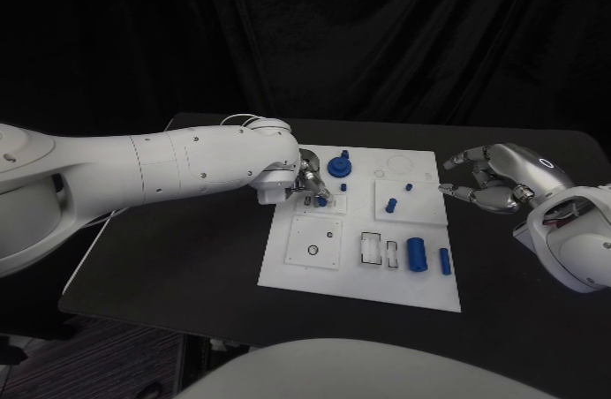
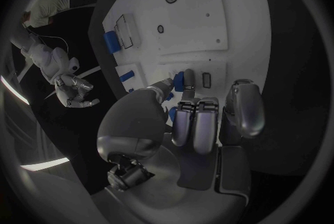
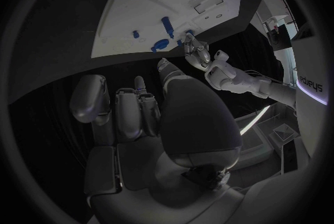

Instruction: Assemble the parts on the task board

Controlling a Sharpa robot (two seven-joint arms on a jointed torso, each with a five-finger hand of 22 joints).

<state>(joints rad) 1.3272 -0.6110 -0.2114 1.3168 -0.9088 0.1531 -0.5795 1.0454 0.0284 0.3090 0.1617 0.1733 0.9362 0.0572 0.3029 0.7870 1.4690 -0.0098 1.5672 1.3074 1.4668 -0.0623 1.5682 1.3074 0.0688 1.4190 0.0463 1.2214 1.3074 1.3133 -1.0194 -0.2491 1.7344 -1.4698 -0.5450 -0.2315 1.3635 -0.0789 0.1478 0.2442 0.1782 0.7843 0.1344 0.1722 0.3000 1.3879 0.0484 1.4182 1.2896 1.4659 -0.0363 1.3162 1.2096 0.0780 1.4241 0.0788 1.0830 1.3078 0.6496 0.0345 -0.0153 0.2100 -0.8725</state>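
Blue part (image 1: 321, 201) pinched by left hand (image 1: 305, 184) over task board (image 1: 363, 275).

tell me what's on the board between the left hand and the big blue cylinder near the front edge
In the head view, between the left hand and big blue cylinder sit empty rectangular slots.

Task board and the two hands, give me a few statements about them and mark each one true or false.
1. The left hand is over the task board, its fingers at a small blue part. True.
2. The right hand holds the large blue cylinder. False: that cylinder lies on the board near its front edge, and the right hand is off the board's right side, holding nothing.
3. A blue knob-shaped part stands near the board's far edge. True.
4. The board lies on a white table. False: the table is black.
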